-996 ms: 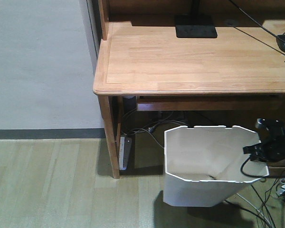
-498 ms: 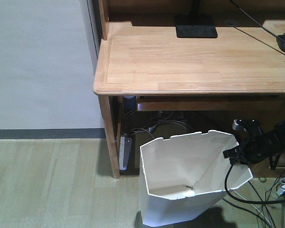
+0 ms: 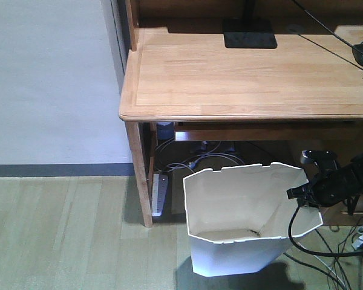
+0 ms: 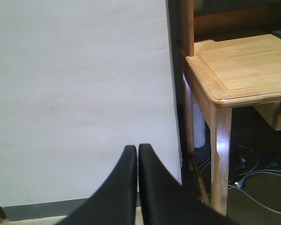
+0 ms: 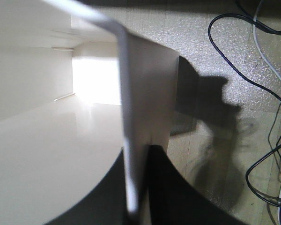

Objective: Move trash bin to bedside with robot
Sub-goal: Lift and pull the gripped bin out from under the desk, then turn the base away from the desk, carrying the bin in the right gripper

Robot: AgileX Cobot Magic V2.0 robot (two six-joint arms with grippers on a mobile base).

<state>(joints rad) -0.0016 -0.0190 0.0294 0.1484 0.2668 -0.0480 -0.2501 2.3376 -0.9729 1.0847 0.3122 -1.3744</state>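
Shifted: compared with half a second ago, the trash bin (image 3: 230, 241) hangs a little further right and less tipped, and the right gripper (image 3: 299, 194) has gone with it.
Trash bin: held off the floor in front of the desk (image 3: 242, 72), just beside its left leg, mouth up and leaning slightly toward the camera; a shadow under the base shows it is off the floor.
Right gripper: pinched tight on the bin's right-hand rim, one finger inside the wall (image 5: 131, 117) and one outside.
Left gripper (image 4: 136, 187): fingers pressed together on nothing, facing the white wall (image 4: 75, 93) and the desk corner.
Bedside: not in any view.
Key relation: the bin hangs left of the right gripper, long axis near vertical, so only the right arm can steer it; loose cables (image 3: 314, 254) lie just beside its base.
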